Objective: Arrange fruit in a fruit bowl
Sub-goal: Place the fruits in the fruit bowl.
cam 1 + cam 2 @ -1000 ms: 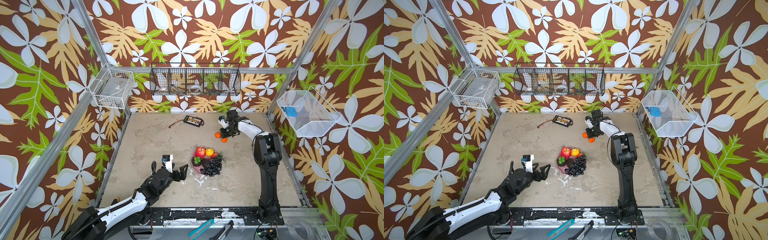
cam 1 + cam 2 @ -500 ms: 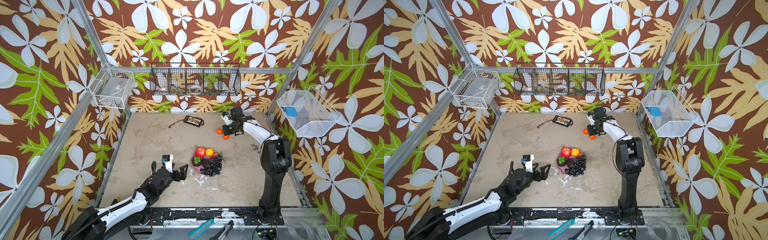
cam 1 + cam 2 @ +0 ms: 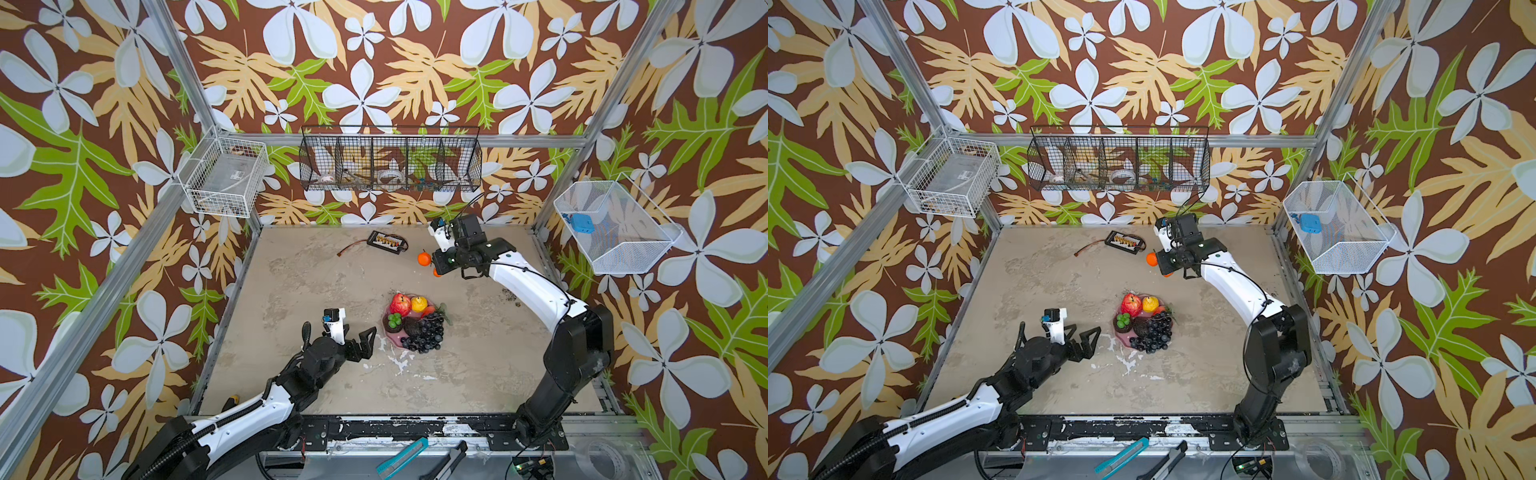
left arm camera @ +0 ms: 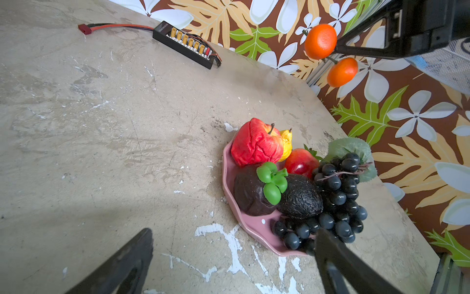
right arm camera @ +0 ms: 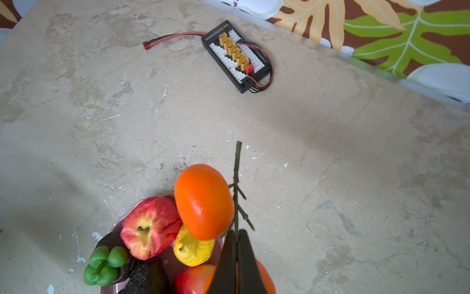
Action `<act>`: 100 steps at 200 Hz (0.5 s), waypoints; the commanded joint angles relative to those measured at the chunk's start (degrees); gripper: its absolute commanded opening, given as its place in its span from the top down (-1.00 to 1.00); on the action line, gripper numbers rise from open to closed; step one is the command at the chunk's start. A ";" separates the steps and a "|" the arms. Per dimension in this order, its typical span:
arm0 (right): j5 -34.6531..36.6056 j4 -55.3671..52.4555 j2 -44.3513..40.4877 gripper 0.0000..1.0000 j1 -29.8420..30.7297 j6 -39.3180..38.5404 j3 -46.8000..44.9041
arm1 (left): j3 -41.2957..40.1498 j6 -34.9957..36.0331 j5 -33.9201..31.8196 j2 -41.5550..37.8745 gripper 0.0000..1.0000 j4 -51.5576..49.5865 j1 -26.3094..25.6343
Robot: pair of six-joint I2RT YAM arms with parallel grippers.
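Two oranges (image 3: 424,258) joined by a green stem (image 5: 236,178) hang in the air above the back of the table. My right gripper (image 3: 434,265) is shut on that stem; in the right wrist view its closed tips (image 5: 236,235) pinch it between one orange (image 5: 203,201) and the other (image 5: 265,278). The pink fruit bowl (image 3: 394,340) stands mid-table with a red apple (image 3: 400,303), a lemon (image 3: 419,304), grapes (image 3: 424,333) and dark brown pieces (image 4: 300,198). My left gripper (image 3: 365,343) stands open just left of the bowl (image 4: 254,226), nothing between its fingers (image 4: 145,244).
A black gadget (image 3: 386,242) with a red cable lies at the back of the table, left of the oranges. Wire baskets hang on the walls: white (image 3: 226,178), black (image 3: 390,160) and white (image 3: 611,228). Bare table lies left of the bowl.
My right gripper has carried the pair of oranges a little up and to the left, while that arm's elbow swung rightward. The left arm has stayed still.
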 commanded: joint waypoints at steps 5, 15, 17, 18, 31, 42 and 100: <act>1.69 -0.52 -1.92 1.00 3.55 0.11 -1.44 | 0.25 0.62 -1.09 -0.82 -1.00 -0.37 0.08; 3.02 -1.04 -2.33 1.00 5.31 -0.48 -1.89 | 0.09 0.49 -1.35 -1.12 -0.99 -0.46 0.08; 3.24 -1.06 -2.44 1.00 5.66 -0.56 -2.03 | 0.08 0.48 -1.36 -1.18 -0.99 -0.52 0.08; 3.38 -1.05 -2.50 1.00 5.84 -0.59 -2.09 | 0.08 0.48 -1.36 -1.20 -0.99 -0.53 0.08; 4.73 -0.74 -3.03 1.00 7.62 -0.88 -3.28 | -0.03 0.46 -1.53 -1.64 -0.99 -0.70 0.08; 5.25 -0.07 -3.50 1.00 9.13 -1.12 -4.34 | -0.14 0.41 -1.79 -1.92 -1.00 -0.80 0.08; 19.90 5.09 -5.72 1.00 19.18 -4.74 -12.01 | -0.58 0.13 -3.12 -3.07 -0.99 -1.16 0.08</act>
